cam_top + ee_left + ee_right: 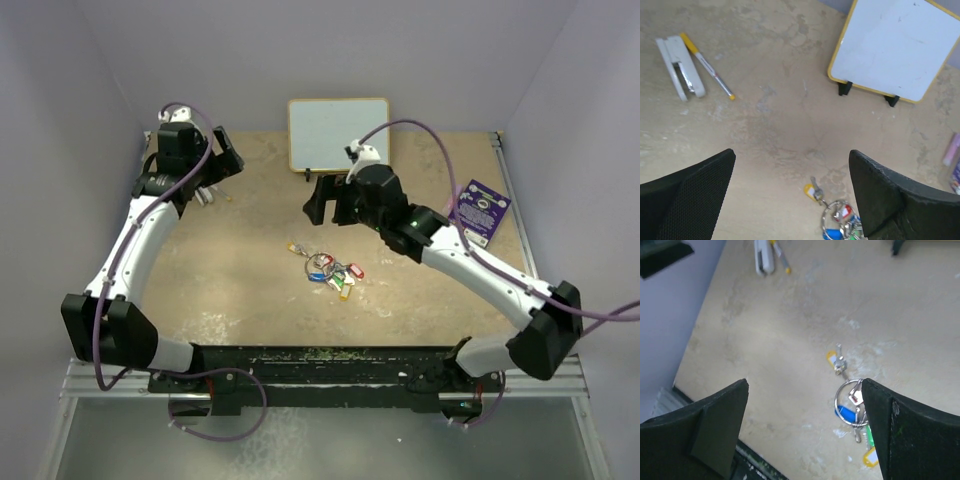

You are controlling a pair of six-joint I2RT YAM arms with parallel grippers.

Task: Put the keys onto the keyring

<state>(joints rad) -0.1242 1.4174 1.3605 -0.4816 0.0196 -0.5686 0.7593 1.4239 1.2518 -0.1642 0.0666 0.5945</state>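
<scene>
The keyring (319,266) lies near the table's middle, a silver loop with several tagged keys (341,277) bunched on and beside it: yellow, red, blue and green tags. It shows in the left wrist view (838,215) with a yellow-tagged key (812,191) at its upper left, and in the right wrist view (851,402) partly behind the right finger. My left gripper (222,160) is open and empty, high at the back left. My right gripper (322,200) is open and empty, hovering above and behind the keys.
A small whiteboard (338,133) with a yellow frame stands at the back centre. A white stapler (680,67) and a yellow-capped pen (706,65) lie at the back left. A purple card (481,212) lies at the right. Walls close in on three sides.
</scene>
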